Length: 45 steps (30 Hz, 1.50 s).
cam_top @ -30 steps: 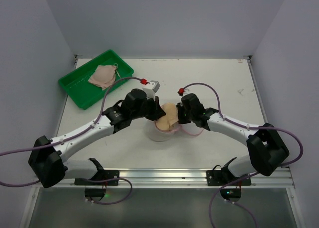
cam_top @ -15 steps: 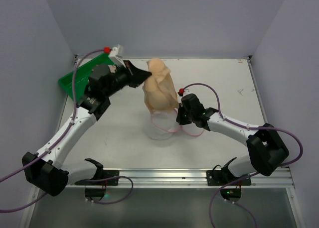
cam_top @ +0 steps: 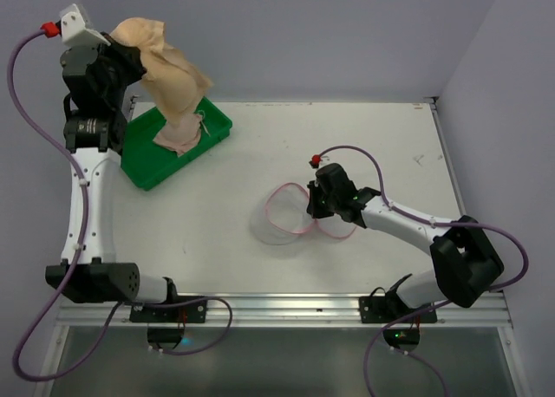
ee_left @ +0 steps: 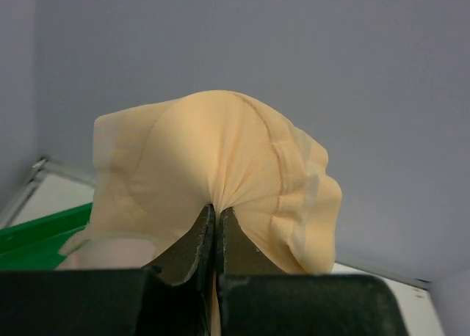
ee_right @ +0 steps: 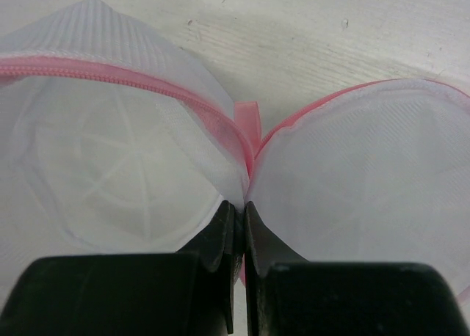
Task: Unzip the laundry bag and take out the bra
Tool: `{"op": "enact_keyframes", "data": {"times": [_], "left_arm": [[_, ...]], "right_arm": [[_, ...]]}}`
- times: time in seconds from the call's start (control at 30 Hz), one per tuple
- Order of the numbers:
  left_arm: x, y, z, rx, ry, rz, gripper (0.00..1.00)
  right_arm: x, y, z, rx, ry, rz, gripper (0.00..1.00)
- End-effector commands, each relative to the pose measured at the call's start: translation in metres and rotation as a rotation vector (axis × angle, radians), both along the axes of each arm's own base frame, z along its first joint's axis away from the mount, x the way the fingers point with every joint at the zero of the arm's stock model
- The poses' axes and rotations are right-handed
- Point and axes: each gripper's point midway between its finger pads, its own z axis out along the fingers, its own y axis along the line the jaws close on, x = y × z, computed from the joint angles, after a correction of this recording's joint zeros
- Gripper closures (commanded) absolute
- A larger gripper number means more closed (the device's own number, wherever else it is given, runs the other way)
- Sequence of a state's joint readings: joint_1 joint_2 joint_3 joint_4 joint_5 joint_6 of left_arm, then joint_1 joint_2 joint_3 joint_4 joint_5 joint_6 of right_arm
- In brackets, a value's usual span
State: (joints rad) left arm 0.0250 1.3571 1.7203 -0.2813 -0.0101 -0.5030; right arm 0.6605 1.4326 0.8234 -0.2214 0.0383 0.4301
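The beige bra hangs high in the air at the far left, over the green tray. My left gripper is shut on it. The left wrist view shows the fabric bunched where the closed jaws of that gripper pinch it. The laundry bag, white mesh with pink zipper trim, lies unzipped and spread open at the table's middle. My right gripper is shut on its edge. In the right wrist view this gripper pinches the pink seam between the bag's two open halves.
A pale pink garment lies in the green tray, right under the hanging bra. The tray's rim shows at lower left in the left wrist view. Purple-grey walls close the table at the back and both sides.
The left arm has pulled the bra out of the laundry bag, then lifted and swung it up and left to above the green tray. The right gripper has stayed holding the bag.
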Motion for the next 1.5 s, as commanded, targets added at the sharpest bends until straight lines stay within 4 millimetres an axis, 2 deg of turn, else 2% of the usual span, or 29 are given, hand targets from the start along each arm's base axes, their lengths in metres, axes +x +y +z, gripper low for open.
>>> {"op": "enact_keyframes", "data": {"times": [0.0,0.03,0.13,0.23,0.3,0.33,0.43,0.47,0.6,0.63,0.73,0.8,0.9,1.0,1.1,1.13,1.27,1.3,1.37,1.47], "left_arm": [[0.031,0.073,-0.086,0.044,0.263,0.230,1.00],[0.032,0.091,-0.097,0.035,0.287,0.277,1.00],[0.040,0.127,-0.131,0.031,0.335,0.395,1.00],[0.043,0.158,-0.152,0.070,0.355,0.498,1.00],[0.048,0.174,-0.169,0.088,0.394,0.537,1.00],[0.050,0.184,-0.171,0.092,0.388,0.555,1.00],[0.059,0.197,-0.193,0.108,0.420,0.575,1.00],[0.060,0.198,-0.200,0.109,0.432,0.574,1.00],[0.066,0.180,-0.240,0.064,0.466,0.473,1.00],[0.065,0.177,-0.258,0.056,0.485,0.460,1.00],[0.066,0.170,-0.295,0.033,0.527,0.424,1.00],[0.070,0.161,-0.315,0.011,0.556,0.372,1.00],[0.073,0.146,-0.335,-0.009,0.583,0.301,1.00],[0.091,0.125,-0.327,0.035,0.529,0.225,1.00],[0.101,0.116,-0.313,0.084,0.514,0.198,1.00],[0.107,0.110,-0.301,0.102,0.497,0.197,1.00],[0.118,0.109,-0.267,0.167,0.439,0.205,1.00],[0.117,0.108,-0.272,0.169,0.466,0.196,1.00],[0.123,0.107,-0.268,0.174,0.463,0.181,1.00],[0.128,0.105,-0.284,0.157,0.508,0.168,1.00]], "right_arm": [[0.000,0.006,0.019,0.046,-0.031,0.021,1.00],[0.000,0.007,0.021,0.052,-0.032,0.024,1.00],[-0.002,0.011,0.021,0.067,-0.019,0.038,1.00],[-0.003,0.015,0.023,0.088,-0.012,0.047,1.00],[-0.002,0.017,0.022,0.089,-0.010,0.052,1.00],[-0.001,0.017,0.021,0.086,-0.008,0.053,1.00],[0.000,0.019,0.019,0.078,0.001,0.059,1.00],[0.000,0.018,0.018,0.074,0.006,0.059,1.00],[0.002,0.019,0.017,0.071,0.007,0.052,1.00],[0.002,0.019,0.017,0.070,0.009,0.053,1.00],[0.002,0.022,0.016,0.079,0.019,0.062,1.00],[0.001,0.024,0.016,0.090,0.021,0.064,1.00],[0.000,0.024,0.015,0.093,0.023,0.065,1.00],[0.000,0.025,0.015,0.098,0.023,0.067,1.00],[-0.001,0.025,0.014,0.096,0.024,0.068,1.00],[-0.001,0.024,0.014,0.094,0.024,0.068,1.00],[-0.001,0.023,0.016,0.096,0.013,0.067,1.00],[-0.001,0.023,0.016,0.095,0.013,0.066,1.00],[-0.001,0.023,0.015,0.095,0.013,0.068,1.00],[-0.001,0.024,0.015,0.097,0.019,0.069,1.00]]}}
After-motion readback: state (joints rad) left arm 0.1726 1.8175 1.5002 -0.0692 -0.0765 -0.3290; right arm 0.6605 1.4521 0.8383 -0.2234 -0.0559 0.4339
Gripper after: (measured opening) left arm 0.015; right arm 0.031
